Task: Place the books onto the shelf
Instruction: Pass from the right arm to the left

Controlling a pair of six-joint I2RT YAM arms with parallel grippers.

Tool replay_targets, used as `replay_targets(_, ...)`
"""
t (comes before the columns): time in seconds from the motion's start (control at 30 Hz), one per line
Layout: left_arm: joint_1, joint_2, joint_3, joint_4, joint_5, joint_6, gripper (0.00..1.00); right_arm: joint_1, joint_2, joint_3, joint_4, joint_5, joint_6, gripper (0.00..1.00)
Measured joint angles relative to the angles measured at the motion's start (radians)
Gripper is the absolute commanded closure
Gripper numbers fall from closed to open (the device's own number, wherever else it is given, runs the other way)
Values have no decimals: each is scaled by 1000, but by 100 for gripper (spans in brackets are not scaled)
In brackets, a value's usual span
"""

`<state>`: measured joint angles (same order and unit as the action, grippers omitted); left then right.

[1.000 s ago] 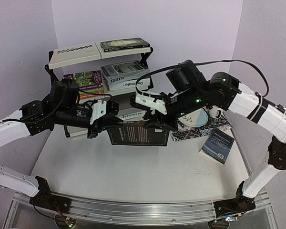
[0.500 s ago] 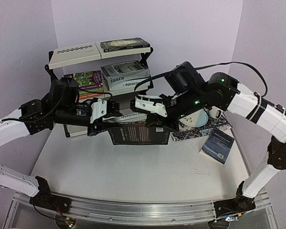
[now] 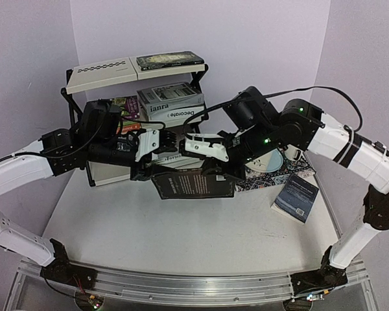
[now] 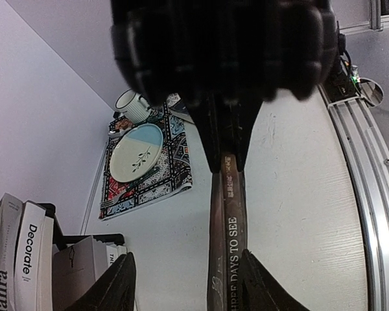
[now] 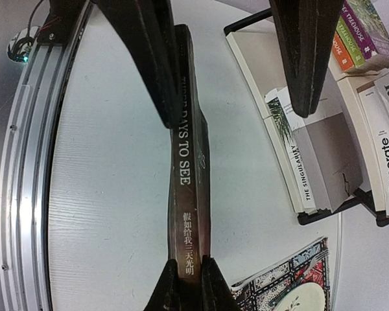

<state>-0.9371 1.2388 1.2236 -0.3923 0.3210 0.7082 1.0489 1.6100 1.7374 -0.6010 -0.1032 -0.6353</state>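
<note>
A black book [image 3: 193, 185] with "Three Days to See" on its spine [image 5: 193, 175] hangs edge-up just above the table in front of the shelf [image 3: 102, 74]. My right gripper [image 5: 191, 285] is shut on its right end. My left gripper [image 4: 188, 288] is open at the book's left end: one finger [image 4: 262, 285] lies against the spine [image 4: 230, 246], the other [image 4: 113, 288] stands well clear. The shelf holds a black book [image 3: 170, 61] on top, the "ianra" and "Decorate" books [image 3: 170, 103] and colourful paperbacks [image 3: 117, 107] in the middle, and white and grey books [image 5: 318, 155] at the bottom.
A dark blue book [image 3: 297, 196] lies flat on the table at the right. Behind it a patterned placemat [image 3: 259, 181] carries a plate [image 3: 271, 159] and a mug [image 3: 292, 154]. An aluminium rail [image 3: 194, 285] runs along the near table edge.
My left gripper has opened and let go of the black book. My right gripper has shut on its other end. The book has shifted a little right and tilted.
</note>
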Motion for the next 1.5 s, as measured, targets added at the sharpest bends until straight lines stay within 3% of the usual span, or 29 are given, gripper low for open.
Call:
replay_targets(0.2,0,-1,0,-1,59,-29,30,0,0,-16,50,18,-10,100)
replay_targets(0.57,0,-6,-17,-1,71,-107,47,0,-13,-59,110,9,-20,100)
replay_targets(0.77,0,19,-29,1,71,-111,47,0,-25,-64,121,3,-21,100)
replay_targets(0.9,1,23,-44,6,60,-108,56,0,-27,-66,110,2,-23,100)
replay_targets(1.07,2,31,-48,6,40,-103,57,-1,-31,-69,105,4,-21,100)
replay_targets(1.13,2,34,-48,6,40,-103,63,-1,-31,-69,104,5,-20,100)
replay_targets(1.3,2,35,-55,6,33,-97,95,-1,-34,-77,107,7,-18,99)
replay_targets(1.33,2,36,-56,6,29,-92,100,-1,-37,-83,111,6,-16,95)
replay_targets(1.37,2,37,-56,5,26,-90,100,-1,-39,-88,117,8,-15,86)
replay_targets(1.5,0,37,-61,0,18,-79,100,-1,-55,-105,150,-5,-22,70)
